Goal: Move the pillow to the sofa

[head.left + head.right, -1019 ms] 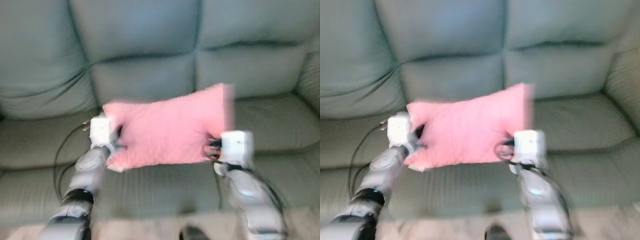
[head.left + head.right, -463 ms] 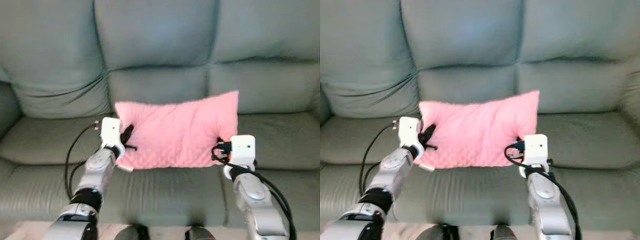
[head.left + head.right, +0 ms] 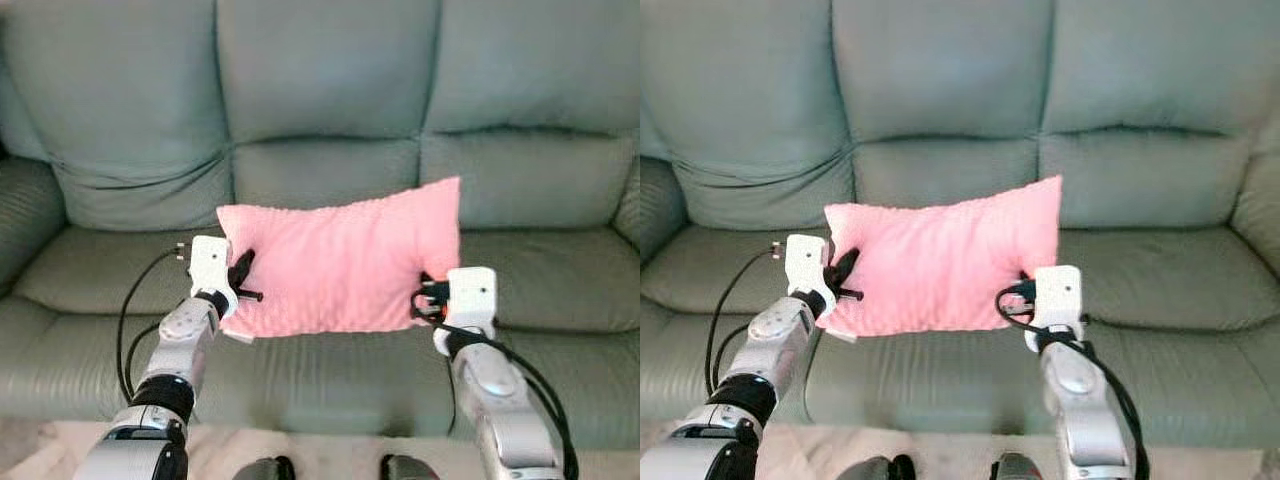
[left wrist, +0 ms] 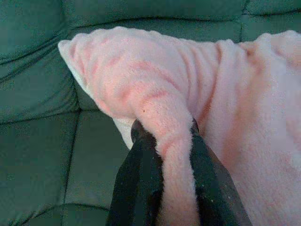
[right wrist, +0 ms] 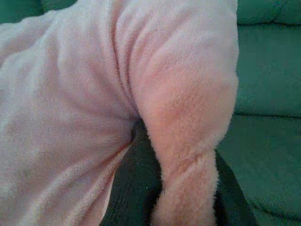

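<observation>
- I have the pink pillow (image 3: 345,262) stretched between both arms, hanging above the middle seat cushion (image 3: 330,370) of the green sofa (image 3: 320,90), in front of the backrest.
- My left gripper (image 3: 243,279) is clamped on the pillow's left edge; the left wrist view shows a fold of plush pinched tight between the two black fingers (image 4: 141,179).
- My right gripper (image 3: 424,300) is closed the same way on the lower right corner, fabric bunched between its fingers (image 5: 136,188).
- Holding both ends keeps the soft pillow spread flat instead of sagging, though the right top corner rides higher than the left.
- I judge the carry nearly done: the pillow is over the seat but, as far as I can tell, not resting on it.
- There is open cushion on both sides and behind, with the sofa's front edge just below my wrists, so lowering straight down looks unobstructed.
</observation>
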Available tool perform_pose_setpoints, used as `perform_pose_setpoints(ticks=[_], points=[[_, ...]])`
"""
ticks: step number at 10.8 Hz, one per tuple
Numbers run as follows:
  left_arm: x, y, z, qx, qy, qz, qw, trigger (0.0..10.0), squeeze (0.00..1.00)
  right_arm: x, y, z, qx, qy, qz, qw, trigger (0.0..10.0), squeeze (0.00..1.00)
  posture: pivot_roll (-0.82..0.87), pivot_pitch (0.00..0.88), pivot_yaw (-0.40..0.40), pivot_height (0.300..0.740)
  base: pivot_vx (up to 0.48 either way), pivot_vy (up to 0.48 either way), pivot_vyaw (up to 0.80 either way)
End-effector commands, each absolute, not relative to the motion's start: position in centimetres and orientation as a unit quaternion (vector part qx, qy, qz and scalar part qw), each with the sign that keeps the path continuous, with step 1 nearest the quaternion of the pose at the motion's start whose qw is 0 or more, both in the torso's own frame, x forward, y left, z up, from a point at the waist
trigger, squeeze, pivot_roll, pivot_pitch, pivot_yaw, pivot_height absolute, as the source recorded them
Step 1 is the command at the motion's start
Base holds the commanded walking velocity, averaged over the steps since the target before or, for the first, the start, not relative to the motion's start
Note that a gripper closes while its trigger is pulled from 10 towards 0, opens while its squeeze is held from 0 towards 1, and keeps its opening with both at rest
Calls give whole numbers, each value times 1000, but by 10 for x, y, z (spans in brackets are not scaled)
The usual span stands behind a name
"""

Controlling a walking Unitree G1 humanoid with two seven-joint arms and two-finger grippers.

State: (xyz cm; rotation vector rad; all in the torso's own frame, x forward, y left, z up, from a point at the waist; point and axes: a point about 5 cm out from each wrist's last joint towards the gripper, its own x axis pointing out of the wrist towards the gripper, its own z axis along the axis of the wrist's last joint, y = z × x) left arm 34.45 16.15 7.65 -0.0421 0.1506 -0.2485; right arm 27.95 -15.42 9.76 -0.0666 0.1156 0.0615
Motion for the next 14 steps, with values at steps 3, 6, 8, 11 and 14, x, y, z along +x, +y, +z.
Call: perform_pose_setpoints(ticks=[3, 6, 8, 11, 14], points=[[344, 164, 76, -11, 75, -125, 989, 10000, 0, 281, -155, 102, -33, 47, 27, 998, 10000, 0, -255, 143, 82, 740, 0, 0, 0], [342, 163, 70, -2, 95, -128, 987, 10000, 0, 283, -155, 100, -30, 48, 28, 998, 10000, 0, -248, 155, 89, 740, 0, 0, 0], [341, 165, 66, 11, 107, -123, 986, 10000, 0, 283, -154, 99, -24, 56, 38, 997, 10000, 0, -239, 179, 96, 740, 0, 0, 0], [339, 163, 57, 45, 138, -131, 981, 10000, 0, 281, -152, 83, 19, 89, 56, 994, 10000, 0, -222, 248, 124, 740, 0, 0, 0], [340, 141, 51, 46, 168, -184, 967, 10000, 0, 278, -179, 62, 24, 135, -17, 990, 10000, 0, -238, 357, 143, 740, 0, 0, 0]])
